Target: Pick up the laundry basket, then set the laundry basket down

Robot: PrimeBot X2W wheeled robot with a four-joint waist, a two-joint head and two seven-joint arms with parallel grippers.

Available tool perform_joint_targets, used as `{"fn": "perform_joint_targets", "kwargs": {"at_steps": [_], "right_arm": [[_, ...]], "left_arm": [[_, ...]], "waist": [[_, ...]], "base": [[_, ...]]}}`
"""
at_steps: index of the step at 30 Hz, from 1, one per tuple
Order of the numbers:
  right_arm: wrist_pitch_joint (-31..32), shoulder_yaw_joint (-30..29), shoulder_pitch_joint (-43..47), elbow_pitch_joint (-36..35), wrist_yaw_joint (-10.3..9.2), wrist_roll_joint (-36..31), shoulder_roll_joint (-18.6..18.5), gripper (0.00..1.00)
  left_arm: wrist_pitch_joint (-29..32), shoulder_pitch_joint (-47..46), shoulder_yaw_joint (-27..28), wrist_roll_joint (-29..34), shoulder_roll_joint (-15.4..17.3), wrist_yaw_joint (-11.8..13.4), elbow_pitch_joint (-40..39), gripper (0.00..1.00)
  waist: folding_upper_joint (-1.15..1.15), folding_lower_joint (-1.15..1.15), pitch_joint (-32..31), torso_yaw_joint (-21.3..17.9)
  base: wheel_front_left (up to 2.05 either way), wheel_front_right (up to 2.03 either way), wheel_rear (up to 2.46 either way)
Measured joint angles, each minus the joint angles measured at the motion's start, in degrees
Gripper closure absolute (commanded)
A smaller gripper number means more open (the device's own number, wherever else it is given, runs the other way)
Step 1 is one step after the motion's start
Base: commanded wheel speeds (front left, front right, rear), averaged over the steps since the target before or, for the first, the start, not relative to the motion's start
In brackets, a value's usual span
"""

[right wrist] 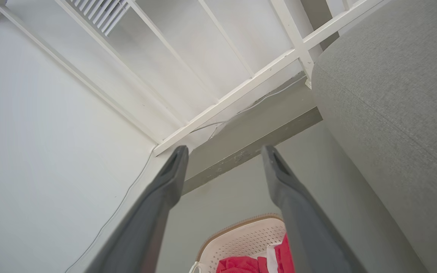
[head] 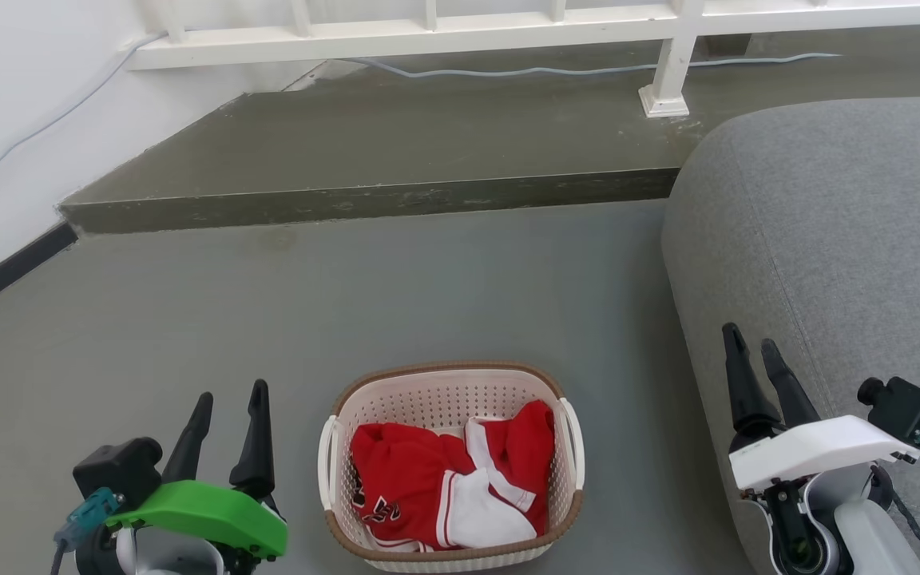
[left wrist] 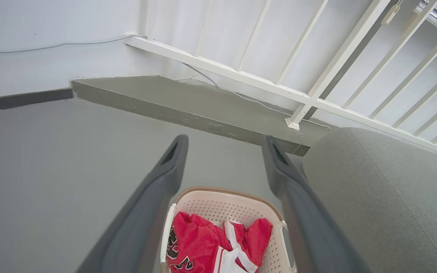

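Head view: laundry basket (head: 444, 399) between left claw (head: 231, 391) and right claw (head: 749, 335), both parted and empty.

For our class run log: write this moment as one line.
phase: pre-grasp | laundry basket: on floor | left gripper: open | right gripper: open

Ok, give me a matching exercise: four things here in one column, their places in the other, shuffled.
1. laundry basket
2. red and white garment
3. left gripper
4. right gripper

A. open, seen against the grey sofa
B. lying inside the basket
C. on the floor between the grippers
D. open, above bare floor left of the basket

Pairs: 1-C, 2-B, 3-D, 4-A.
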Motion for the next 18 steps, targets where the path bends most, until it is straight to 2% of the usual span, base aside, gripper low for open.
{"fn": "perform_joint_targets", "kwargs": {"at_steps": [18], "right_arm": [[-2.5,2.8,1.0,-2.7,-1.71,-13.2,0.2,0.00]], "left_arm": [[-2.9,0.1,-2.3,13.9,0.0,2.6,-2.4,0.00]], "waist": [[0.00,0.00,-0.6,-0.1]], "base": [[0.00,0.00,0.00]]}}
